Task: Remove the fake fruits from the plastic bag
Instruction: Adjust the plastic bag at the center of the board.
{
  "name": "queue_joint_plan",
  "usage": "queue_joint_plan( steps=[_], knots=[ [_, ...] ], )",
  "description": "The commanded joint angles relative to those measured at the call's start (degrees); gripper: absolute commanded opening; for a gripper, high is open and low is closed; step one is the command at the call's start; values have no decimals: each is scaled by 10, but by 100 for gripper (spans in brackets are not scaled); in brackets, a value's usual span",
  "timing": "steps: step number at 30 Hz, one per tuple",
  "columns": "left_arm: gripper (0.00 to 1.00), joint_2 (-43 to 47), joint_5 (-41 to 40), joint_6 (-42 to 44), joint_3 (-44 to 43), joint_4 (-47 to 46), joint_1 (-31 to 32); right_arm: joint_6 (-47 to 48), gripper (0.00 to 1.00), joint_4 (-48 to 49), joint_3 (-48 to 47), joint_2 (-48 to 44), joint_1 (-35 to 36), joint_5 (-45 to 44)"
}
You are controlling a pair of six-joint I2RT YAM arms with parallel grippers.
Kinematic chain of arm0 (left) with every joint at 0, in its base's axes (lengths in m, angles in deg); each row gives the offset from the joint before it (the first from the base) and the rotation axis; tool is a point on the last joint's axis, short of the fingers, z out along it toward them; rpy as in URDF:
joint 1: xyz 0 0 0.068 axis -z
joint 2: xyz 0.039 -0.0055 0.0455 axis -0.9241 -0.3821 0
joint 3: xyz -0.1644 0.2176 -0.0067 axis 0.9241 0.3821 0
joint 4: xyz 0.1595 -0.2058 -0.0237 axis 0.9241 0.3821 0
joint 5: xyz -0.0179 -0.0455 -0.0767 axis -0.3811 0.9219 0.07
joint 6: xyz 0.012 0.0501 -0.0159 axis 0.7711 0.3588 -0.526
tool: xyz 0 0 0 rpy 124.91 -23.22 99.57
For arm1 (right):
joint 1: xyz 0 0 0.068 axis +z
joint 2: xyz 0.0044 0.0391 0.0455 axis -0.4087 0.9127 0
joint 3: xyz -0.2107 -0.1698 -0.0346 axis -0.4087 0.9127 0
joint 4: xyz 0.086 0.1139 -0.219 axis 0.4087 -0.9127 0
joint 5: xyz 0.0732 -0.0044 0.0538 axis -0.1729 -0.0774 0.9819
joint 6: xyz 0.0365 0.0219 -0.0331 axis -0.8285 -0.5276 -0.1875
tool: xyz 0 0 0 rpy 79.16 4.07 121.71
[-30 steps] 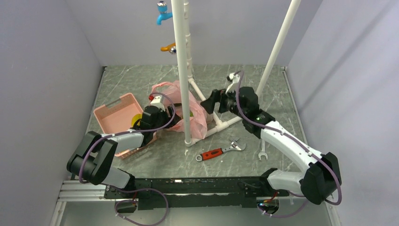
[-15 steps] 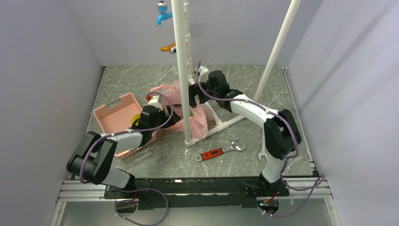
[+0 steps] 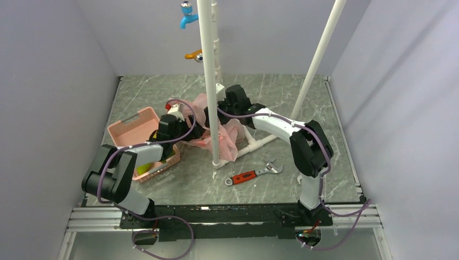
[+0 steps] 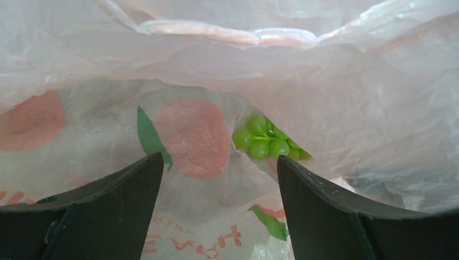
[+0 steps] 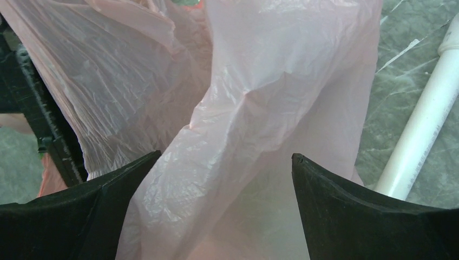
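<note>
Left wrist view: the left gripper is spread wide and holds nothing, its nose at the mouth of the plastic bag. Deep inside, past a fold of printed film, lies a green grape bunch. It is one of the fake fruits, untouched and well ahead of the fingertips. No other fruit shows here, though the folds may hide more.

Right wrist view: the right gripper is likewise released. A tall crinkled fold of the bag stands between its jaws but is not pinched. A white pipe lies on the grey bench just beside the bag.

Top external view: the bag sits crumpled mid-bench at the foot of an upright white post, with an arm at either side of it. To its left, a pink basket shows a yellow-green thing through its open top. This is probably a fruit already taken out, though I cannot tell for sure. So the job looks partly done at best, with the grapes at least left to fetch. In the way are the slack film draped over the grapes, and the post and pipe frame crowding the right arm. A red-handled wrench lies nearer the bases, apart from the bag. A blue tap and an orange tap hang on the post above.
</note>
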Motion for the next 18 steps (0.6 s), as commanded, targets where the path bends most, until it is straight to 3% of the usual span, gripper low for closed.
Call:
queue_joint_plan(
  steps=[1, 5, 13, 18],
  knots=[
    [82, 18, -5, 6, -4, -15, -4, 74, 93, -63, -62, -32, 12, -12],
    [83, 53, -26, 15, 15, -10, -5, 61, 99, -63, -60, -60, 26, -47],
    [82, 68, -17, 0, 40, -22, -5, 15, 100, -50, -56, -116, 48, -76],
    [82, 76, -27, 1, 42, -18, -5, 35, 99, -78, -95, -71, 60, -77]
  ],
)
